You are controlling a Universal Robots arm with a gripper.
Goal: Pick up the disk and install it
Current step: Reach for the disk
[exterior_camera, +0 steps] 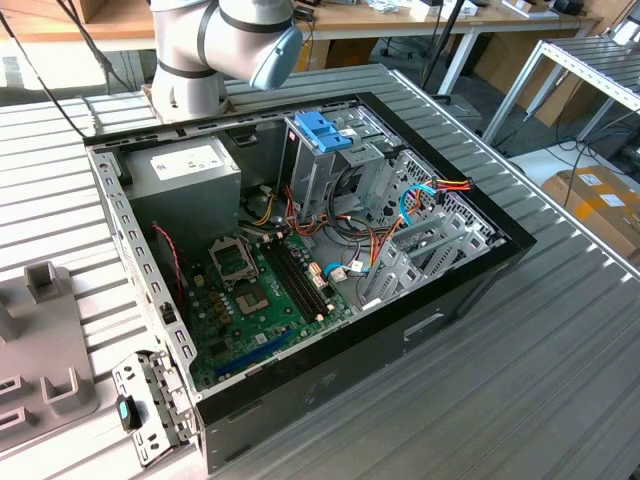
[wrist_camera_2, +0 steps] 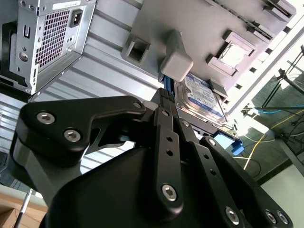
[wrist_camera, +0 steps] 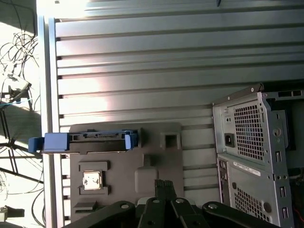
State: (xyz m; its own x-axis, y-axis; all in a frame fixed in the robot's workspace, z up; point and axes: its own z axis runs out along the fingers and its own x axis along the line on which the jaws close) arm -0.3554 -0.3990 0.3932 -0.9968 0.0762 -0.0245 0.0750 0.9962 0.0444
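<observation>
gripper [wrist_camera_2: 165,95] status: fingertips look pressed together in both wrist views [wrist_camera: 164,184], nothing between them. not holding anything.

disk [wrist_camera_2: 202,95] sits on edge in a slot of the grey fixture plate [wrist_camera_2: 190,28], not installed. the second wrist view shows its white-and-blue label face, with a blue rail along the side and a grey post just beside it. the first wrist view shows the disk [wrist_camera: 88,138] edge-on, one blue rail end sticking out past the plate [wrist_camera: 156,161] edge.

gripper is near the disk but off it: in the first wrist view bare plate lies between the tips and the disk. in the second wrist view the tips overlap the blue rail, and i can't tell contact from that angle.

a square silver chip [wrist_camera: 91,180] sits in a pocket of the same plate, near the disk.

exterior view: the pc case [exterior_camera: 440,300] lies open at frame centre on the ribbed metal table [exterior_camera: 520,400]. the arm [exterior_camera: 220,40] is at upper left behind it. inside, the power supply box [exterior_camera: 185,165] is upper left, the blue-handled drive cage [exterior_camera: 325,130] upper centre, and the motherboard [exterior_camera: 260,300] lower left. the fixture plate [exterior_camera: 40,330] is at the lower left edge of frame.
</observation>
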